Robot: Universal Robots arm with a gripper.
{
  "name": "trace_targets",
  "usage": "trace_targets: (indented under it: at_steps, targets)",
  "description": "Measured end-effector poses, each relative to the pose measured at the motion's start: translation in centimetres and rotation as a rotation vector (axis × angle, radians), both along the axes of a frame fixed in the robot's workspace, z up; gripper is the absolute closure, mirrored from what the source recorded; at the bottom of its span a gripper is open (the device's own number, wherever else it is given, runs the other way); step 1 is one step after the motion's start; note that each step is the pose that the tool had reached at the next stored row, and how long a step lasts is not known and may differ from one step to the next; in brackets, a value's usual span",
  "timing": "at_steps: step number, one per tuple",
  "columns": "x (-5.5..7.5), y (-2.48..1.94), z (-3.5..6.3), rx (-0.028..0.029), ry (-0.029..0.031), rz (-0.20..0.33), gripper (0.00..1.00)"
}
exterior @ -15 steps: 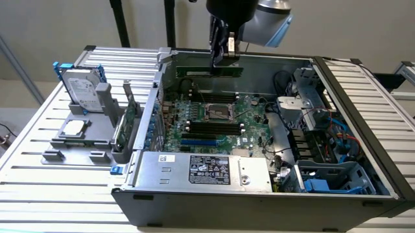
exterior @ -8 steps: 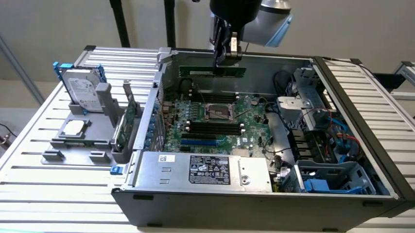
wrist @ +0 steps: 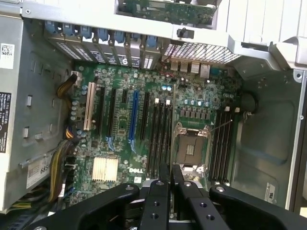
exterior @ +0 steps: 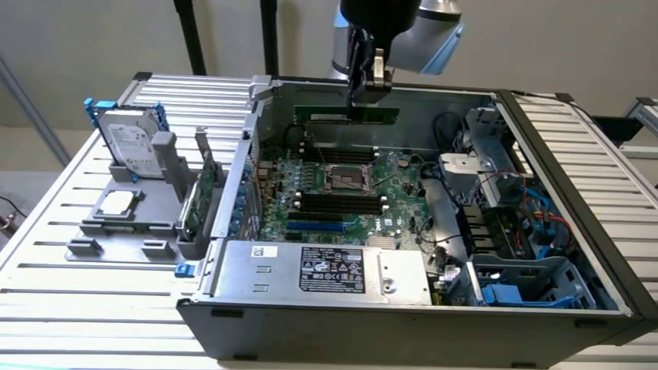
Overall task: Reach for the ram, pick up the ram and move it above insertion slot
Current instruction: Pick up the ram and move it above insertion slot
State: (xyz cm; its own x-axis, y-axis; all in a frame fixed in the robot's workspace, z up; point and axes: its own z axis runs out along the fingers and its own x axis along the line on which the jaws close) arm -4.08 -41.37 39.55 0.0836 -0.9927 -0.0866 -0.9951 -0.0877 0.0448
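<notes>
1. The gripper (exterior: 368, 99) hangs over the far side of the open computer case (exterior: 575, 193), its fingers closed on the top edge of the ram (exterior: 347, 115), which is held lengthwise and level.
2. The ram is off the table, above the motherboard (exterior: 340, 193), over the dark memory slots (exterior: 334, 205) beside the processor socket (exterior: 344, 178).
3. It looks light, thin and stiff (brittle too, I would judge), so the hold belongs mid-length on its long edges, clear of the chips.
4. In the wrist view the fingers (wrist: 160, 191) sit pressed close together.
</notes>
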Motion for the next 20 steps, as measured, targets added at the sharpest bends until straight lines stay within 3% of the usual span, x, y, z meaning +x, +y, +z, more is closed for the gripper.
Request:
trace_targets:
  at_steps: [1,2,9,14,20]
  targets:
    - [0.02,0.06,0.00,-0.0059,-0.0064,-0.003,0.87]
    - [0.03,0.11,0.00,-0.0080,-0.0129,-0.009,0.87]
    - [0.03,0.23,0.01,-0.0085,-0.0329,-0.066,0.87]
    - [0.12,0.48,0.00,-0.0087,-0.0376,-0.093,0.87]
    - [0.12,0.49,0.00,-0.0086,-0.0377,-0.094,0.87]
